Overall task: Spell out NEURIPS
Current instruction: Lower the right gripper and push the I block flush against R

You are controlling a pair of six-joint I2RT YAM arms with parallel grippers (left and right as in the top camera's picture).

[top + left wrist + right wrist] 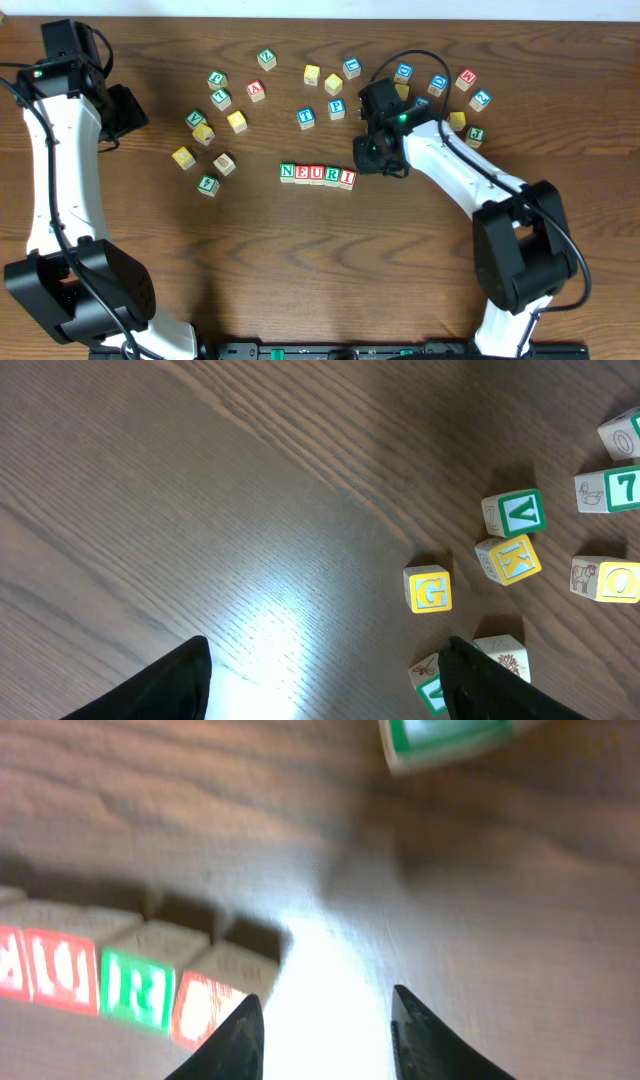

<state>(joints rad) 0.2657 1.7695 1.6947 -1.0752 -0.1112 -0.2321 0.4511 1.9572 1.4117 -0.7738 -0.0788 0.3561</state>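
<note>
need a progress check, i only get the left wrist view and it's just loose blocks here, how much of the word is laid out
Observer: Five cubes stand in a row mid-table, reading N E U R I. The P and S are not yet added.
Operator: ok where's the other arm
Observer: The right end effector hangs just past the I cube, at the row's right end.
Operator: is it carrying the next block
Observer: No. Its jaws stand apart with only bare table showing between them.
</note>
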